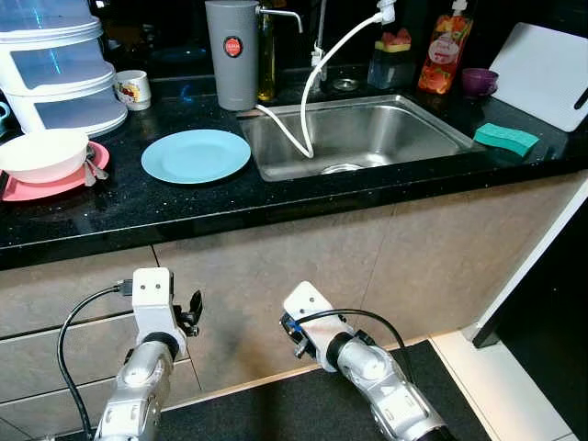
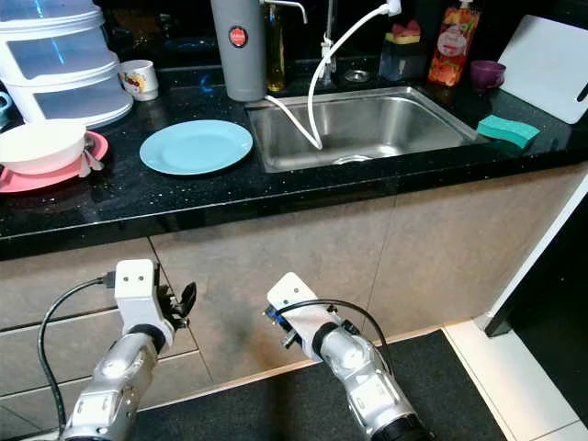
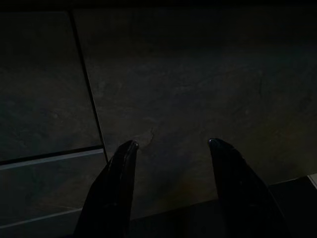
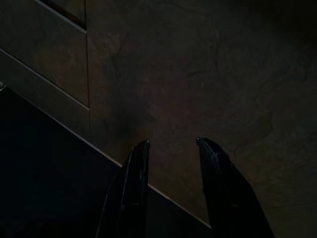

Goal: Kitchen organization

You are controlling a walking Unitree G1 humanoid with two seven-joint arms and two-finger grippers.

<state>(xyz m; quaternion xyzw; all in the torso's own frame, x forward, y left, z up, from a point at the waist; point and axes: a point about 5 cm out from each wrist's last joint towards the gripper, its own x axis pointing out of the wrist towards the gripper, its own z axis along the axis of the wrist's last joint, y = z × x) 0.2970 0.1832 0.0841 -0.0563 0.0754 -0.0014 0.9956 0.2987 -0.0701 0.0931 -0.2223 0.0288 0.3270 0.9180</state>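
A black countertop [image 1: 138, 207] runs across in front of me. On it lies a light blue plate [image 1: 196, 154], just left of the steel sink [image 1: 390, 129]. A white bowl [image 1: 43, 152] sits on a pink plate [image 1: 32, 191] at the far left, with a spoon [image 1: 93, 170] beside it. A green sponge [image 1: 506, 138] lies right of the sink. Both arms hang low before the cabinet fronts. My left gripper [image 3: 171, 144] is open and holds nothing. My right gripper [image 4: 172, 141] is open too, facing the dark cabinet panel.
A tall grey canister [image 1: 231, 53], a mug [image 1: 134, 89] and a stacked white container [image 1: 60, 64] stand at the back. A white hose [image 1: 322, 73] hangs into the sink. A soap bottle [image 1: 445, 50], purple cup [image 1: 479, 81] and white cutting board [image 1: 547, 73] stand back right.
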